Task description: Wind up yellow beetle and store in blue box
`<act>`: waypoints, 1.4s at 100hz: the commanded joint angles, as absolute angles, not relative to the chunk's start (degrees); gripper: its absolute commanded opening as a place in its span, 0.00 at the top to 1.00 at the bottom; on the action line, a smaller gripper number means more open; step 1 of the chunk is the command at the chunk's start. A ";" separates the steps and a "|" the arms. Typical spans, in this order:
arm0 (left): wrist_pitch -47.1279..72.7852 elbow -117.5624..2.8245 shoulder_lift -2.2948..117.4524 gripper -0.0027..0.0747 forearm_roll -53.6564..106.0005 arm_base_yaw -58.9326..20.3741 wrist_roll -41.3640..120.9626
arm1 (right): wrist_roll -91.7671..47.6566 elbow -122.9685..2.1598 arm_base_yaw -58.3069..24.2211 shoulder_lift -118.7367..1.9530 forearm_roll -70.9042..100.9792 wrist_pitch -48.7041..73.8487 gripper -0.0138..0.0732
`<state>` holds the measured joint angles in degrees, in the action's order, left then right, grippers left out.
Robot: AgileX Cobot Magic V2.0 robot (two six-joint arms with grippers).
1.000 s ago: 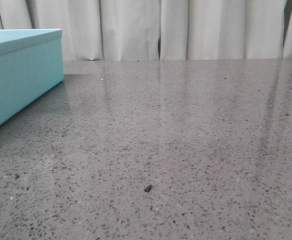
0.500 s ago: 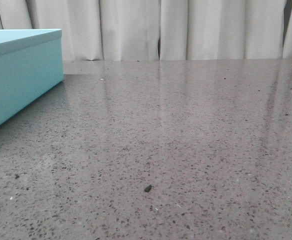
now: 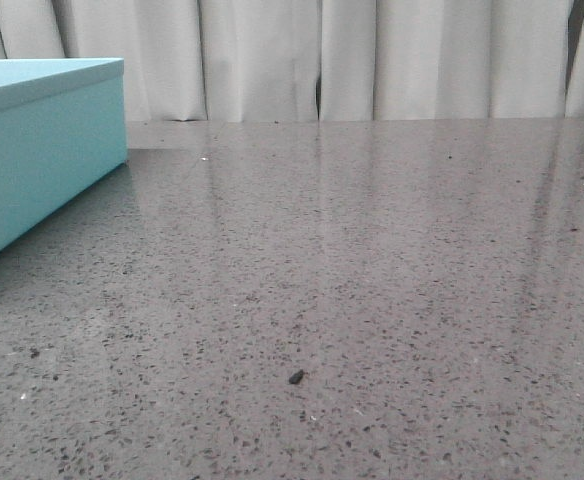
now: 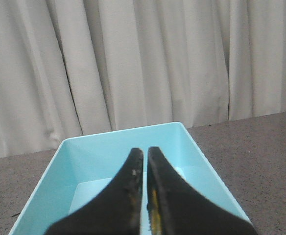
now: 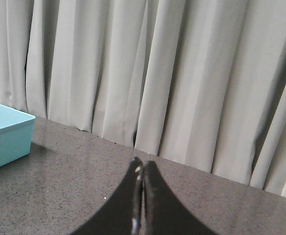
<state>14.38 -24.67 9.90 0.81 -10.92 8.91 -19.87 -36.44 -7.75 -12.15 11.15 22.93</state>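
The blue box (image 3: 42,150) stands at the left of the table in the front view, which shows neither gripper. In the left wrist view my left gripper (image 4: 145,152) is shut, with only a thin slit between the fingers, and hangs over the open blue box (image 4: 197,156), whose pale floor shows around it. A thin yellow streak (image 4: 154,215) lies in the slit low down; I cannot tell what it is. The yellow beetle is not in view as a car. My right gripper (image 5: 142,164) is shut and empty above bare table, with the box (image 5: 6,134) off to one side.
The grey speckled tabletop (image 3: 372,260) runs back to white curtains (image 3: 372,60). A small dark speck (image 3: 295,377) lies on the table near the front.
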 commanded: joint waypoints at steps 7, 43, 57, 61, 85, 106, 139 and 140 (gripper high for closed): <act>9.75 -26.08 10.58 0.99 -0.51 -11.28 8.87 | -20.33 -37.60 -7.85 -12.82 11.06 18.12 0.90; 5.19 -4.76 3.11 0.99 -1.77 -8.15 3.50 | -20.33 -37.60 -7.85 -12.82 11.06 18.12 0.90; 5.47 0.81 -0.60 0.99 -1.77 -7.18 2.55 | -20.33 -37.60 -7.85 -12.82 11.06 18.12 0.90; 6.02 2.17 -1.43 0.99 -1.64 -6.92 2.55 | -20.33 -37.60 -7.85 -12.82 11.06 18.12 0.90; 16.23 2.38 -2.33 0.99 -1.16 -5.51 2.29 | -20.33 -37.60 -7.85 -12.82 11.06 18.12 0.90; 16.23 2.38 -2.22 0.99 -1.16 -5.51 2.29 | -20.33 -37.60 -7.85 -12.82 11.06 18.12 0.90; 16.23 2.38 -2.22 0.99 -1.16 -5.51 2.29 | -20.33 -37.60 -7.85 -12.82 11.06 18.12 0.90; 16.23 2.38 -2.22 0.99 -1.16 -5.51 2.29 | -20.33 -37.60 -7.85 -12.82 11.06 18.12 0.90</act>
<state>18.55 0.00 -0.31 -1.67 -5.59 2.93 -19.89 -36.44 -7.75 -12.15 11.15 22.80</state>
